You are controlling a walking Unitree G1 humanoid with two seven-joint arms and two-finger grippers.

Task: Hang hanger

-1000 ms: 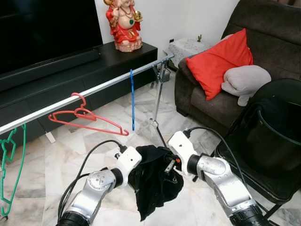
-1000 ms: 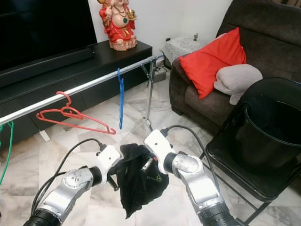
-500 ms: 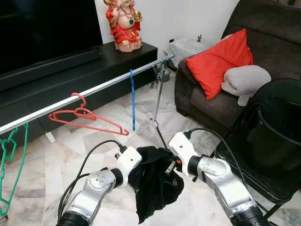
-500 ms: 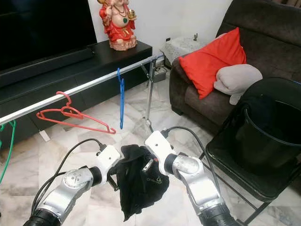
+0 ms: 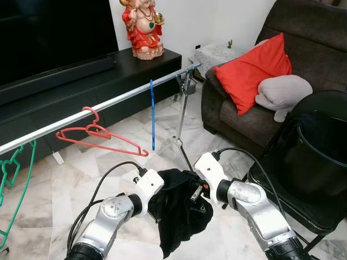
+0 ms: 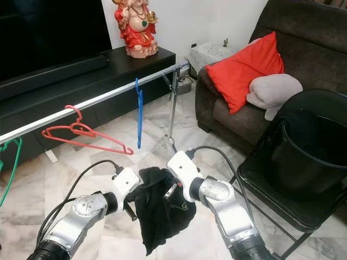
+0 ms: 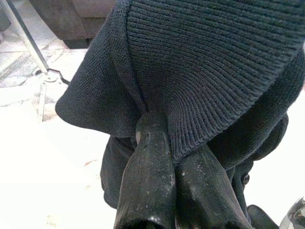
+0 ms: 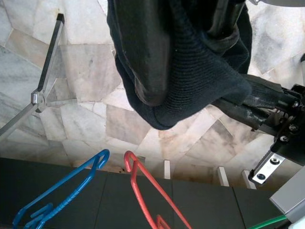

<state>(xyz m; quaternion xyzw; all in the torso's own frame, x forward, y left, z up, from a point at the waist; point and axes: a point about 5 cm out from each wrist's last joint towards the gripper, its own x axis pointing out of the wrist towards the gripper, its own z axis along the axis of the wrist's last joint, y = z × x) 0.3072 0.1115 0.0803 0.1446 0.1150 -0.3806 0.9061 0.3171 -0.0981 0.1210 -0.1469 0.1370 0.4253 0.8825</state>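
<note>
hangers [image 5: 100,135] on rail [image 5: 108,104] | sofa [image 5: 255,103] right | garment [image 5: 181,208] front

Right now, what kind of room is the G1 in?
Most likely a home living room: a dark sofa with a red cushion, a low black TV cabinet below a large screen, and marble floor tiles. A clothes rail stands in front.
</note>
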